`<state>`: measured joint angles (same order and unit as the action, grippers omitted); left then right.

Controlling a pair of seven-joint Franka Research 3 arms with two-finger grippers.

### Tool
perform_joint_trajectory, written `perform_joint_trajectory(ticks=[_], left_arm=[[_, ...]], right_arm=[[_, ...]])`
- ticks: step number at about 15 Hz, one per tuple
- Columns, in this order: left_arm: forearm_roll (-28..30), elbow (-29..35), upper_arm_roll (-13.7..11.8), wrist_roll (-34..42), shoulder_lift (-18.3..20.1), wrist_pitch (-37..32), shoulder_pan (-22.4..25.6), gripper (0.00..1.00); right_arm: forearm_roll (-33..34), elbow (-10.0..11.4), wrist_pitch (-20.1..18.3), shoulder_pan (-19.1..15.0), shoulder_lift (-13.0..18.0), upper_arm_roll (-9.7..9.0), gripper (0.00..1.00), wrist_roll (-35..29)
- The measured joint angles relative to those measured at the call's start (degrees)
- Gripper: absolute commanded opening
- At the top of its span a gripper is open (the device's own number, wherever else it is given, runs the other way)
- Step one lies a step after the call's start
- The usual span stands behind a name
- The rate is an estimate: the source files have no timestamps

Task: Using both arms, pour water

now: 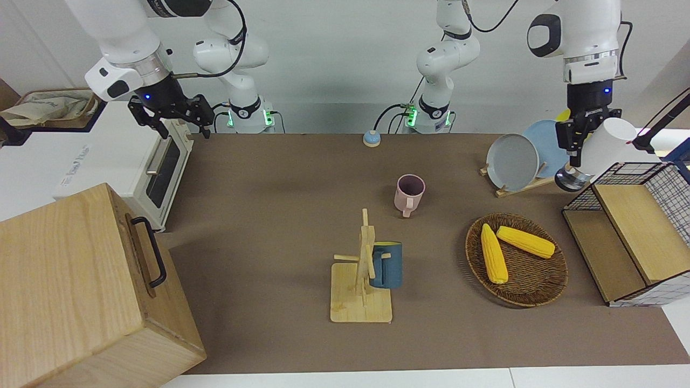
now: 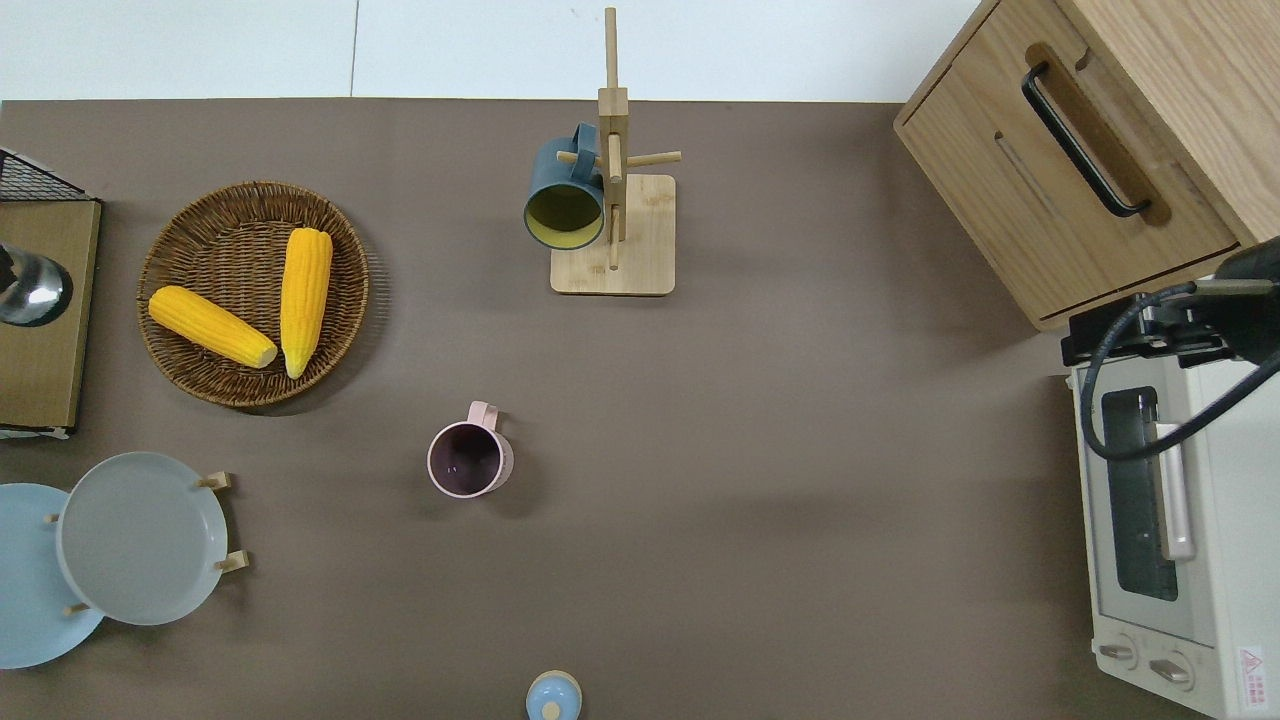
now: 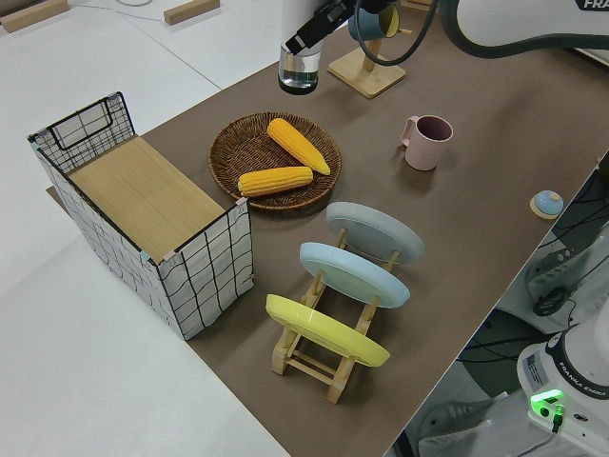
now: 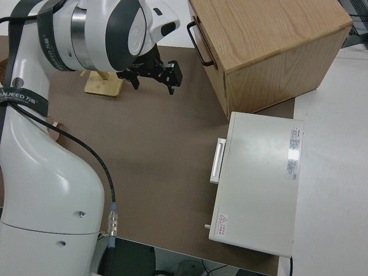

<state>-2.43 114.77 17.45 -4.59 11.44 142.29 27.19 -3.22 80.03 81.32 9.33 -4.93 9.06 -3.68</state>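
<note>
My left gripper (image 1: 578, 144) is shut on a white cup (image 1: 602, 150) with a shiny metal end (image 2: 30, 291). It holds the cup tilted in the air, metal end lowest, over the wooden shelf of the wire basket (image 1: 636, 215) at the left arm's end of the table. The left side view shows the cup's shiny end (image 3: 299, 70) under the gripper (image 3: 314, 33). A pink mug (image 1: 409, 194) stands upright near the table's middle (image 2: 468, 460), apart from the cup. My right gripper (image 1: 170, 114) is open and empty; that arm is parked.
A wicker tray with two corn cobs (image 2: 252, 292) lies beside the wire basket. A rack of plates (image 2: 140, 538) stands nearer to the robots. A mug tree with a blue mug (image 2: 565, 195), a wooden box (image 1: 81, 291) and a toaster oven (image 2: 1165, 520) also stand here.
</note>
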Motion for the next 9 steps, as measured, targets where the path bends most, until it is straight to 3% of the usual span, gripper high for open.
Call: perform_joint_trajectory(ticks=[3,7,9], left_arm=[[-0.3,-6.2,-1.1,5.2,-6.4,0.0,1.9,0.00],[0.7,-14.7,-6.8,12.2,-13.9,0.0,2.4,0.00],[5.8,-17.2,-8.7,18.1,-16.5,0.0,2.5,0.00]], right_arm=[[0.0,0.0,0.0,0.0,0.0,0.00,0.990,0.0],[0.0,0.0,0.0,0.0,0.0,0.00,0.990,0.0],[0.0,0.0,0.0,0.0,0.0,0.00,0.990,0.0]])
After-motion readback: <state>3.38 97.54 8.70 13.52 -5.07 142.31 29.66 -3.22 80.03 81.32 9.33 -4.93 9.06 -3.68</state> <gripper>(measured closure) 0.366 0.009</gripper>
